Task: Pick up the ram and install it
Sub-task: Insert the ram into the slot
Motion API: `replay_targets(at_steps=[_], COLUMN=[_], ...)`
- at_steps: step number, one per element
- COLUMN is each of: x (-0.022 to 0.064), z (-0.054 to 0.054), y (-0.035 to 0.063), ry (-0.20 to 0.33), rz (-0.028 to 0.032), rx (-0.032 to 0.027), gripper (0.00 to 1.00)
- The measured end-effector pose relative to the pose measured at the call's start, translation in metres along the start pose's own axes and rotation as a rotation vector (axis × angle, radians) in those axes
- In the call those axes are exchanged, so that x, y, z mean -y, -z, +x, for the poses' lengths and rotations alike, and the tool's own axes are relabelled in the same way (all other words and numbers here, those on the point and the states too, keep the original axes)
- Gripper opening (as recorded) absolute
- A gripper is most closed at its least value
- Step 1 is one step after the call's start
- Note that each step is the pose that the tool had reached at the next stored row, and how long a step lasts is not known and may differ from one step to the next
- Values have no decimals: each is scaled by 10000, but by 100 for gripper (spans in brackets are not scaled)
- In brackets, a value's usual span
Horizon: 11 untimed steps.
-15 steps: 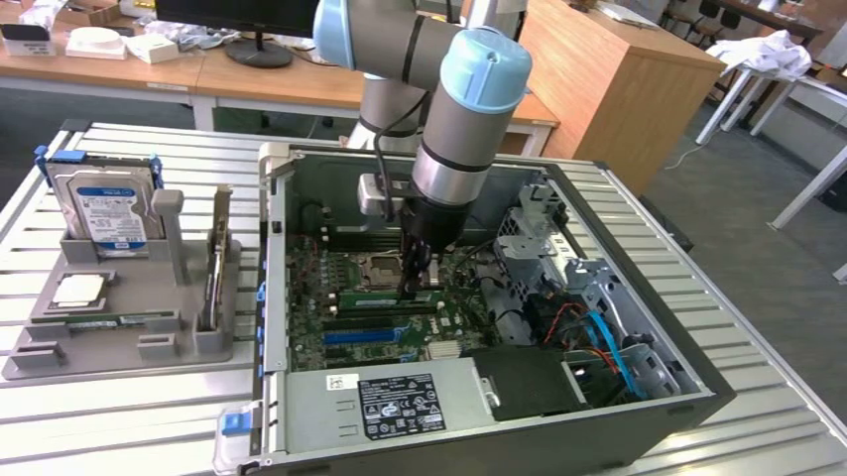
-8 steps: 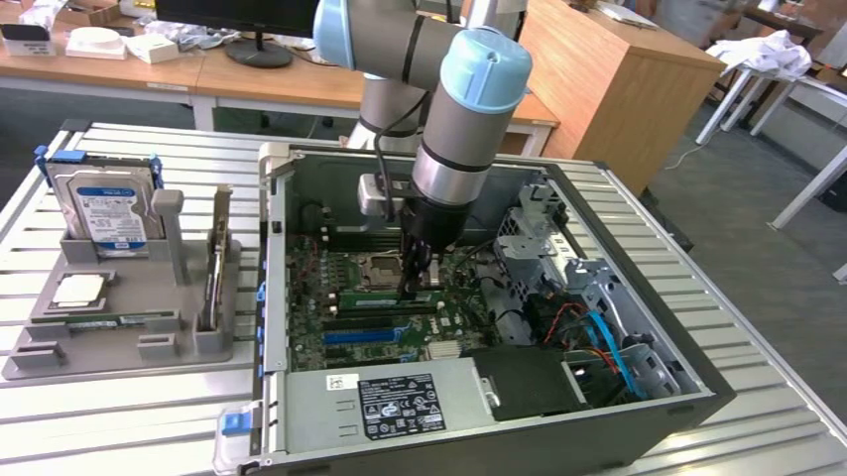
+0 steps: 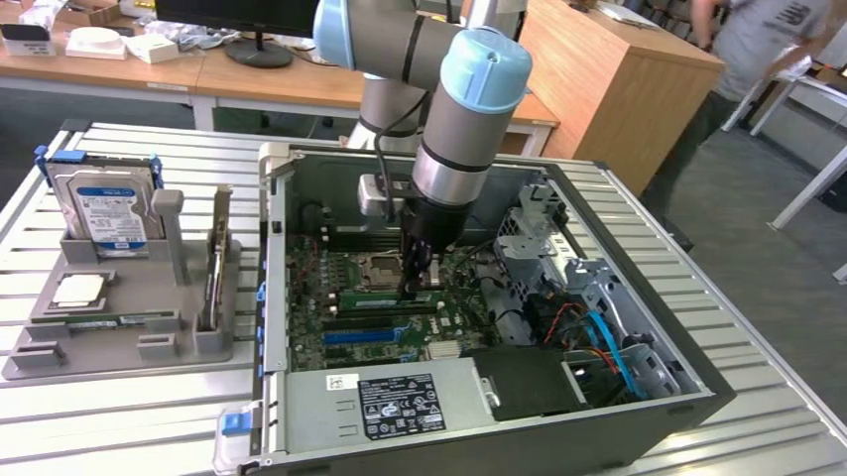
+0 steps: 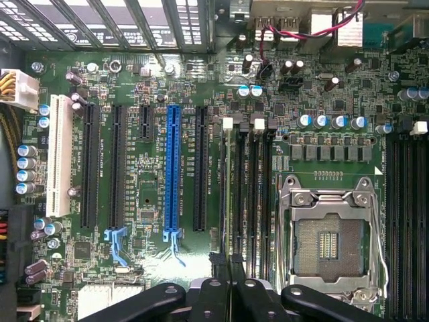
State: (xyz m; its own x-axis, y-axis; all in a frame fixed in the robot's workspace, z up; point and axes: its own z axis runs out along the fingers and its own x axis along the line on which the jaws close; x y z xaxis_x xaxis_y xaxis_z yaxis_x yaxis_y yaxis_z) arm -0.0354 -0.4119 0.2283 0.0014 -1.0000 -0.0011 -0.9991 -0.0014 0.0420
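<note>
The ram (image 3: 377, 297) is a thin green stick that stands on edge along a memory slot of the motherboard (image 3: 357, 332), inside the open computer case. In the wrist view the ram (image 4: 226, 201) appears edge-on as a narrow dark line that runs from a white slot latch (image 4: 226, 123) down to my fingers. My gripper (image 3: 421, 286) points straight down at about the middle of the stick, beside the processor socket (image 3: 384, 266). Its black fingers (image 4: 213, 295) press together around the stick's top edge, so the gripper (image 4: 229, 285) is shut on it. I cannot tell how deep the stick sits.
A grey parts tray (image 3: 119, 337) at the exterior view's left holds a hard drive (image 3: 106, 213), a square silver chip (image 3: 79, 290) and upright cards (image 3: 214, 268). The case's power supply (image 3: 384, 402), cables (image 3: 596, 332) and drive cage (image 3: 543, 213) surround the board. A person (image 3: 755, 50) stands at the back right.
</note>
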Motion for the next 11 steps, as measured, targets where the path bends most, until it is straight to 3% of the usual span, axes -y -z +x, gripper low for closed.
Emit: replay_targets(at_steps=[11], x=[2], z=[0], y=[-40], ry=[0], rz=[0], rx=[1], gripper=[12])
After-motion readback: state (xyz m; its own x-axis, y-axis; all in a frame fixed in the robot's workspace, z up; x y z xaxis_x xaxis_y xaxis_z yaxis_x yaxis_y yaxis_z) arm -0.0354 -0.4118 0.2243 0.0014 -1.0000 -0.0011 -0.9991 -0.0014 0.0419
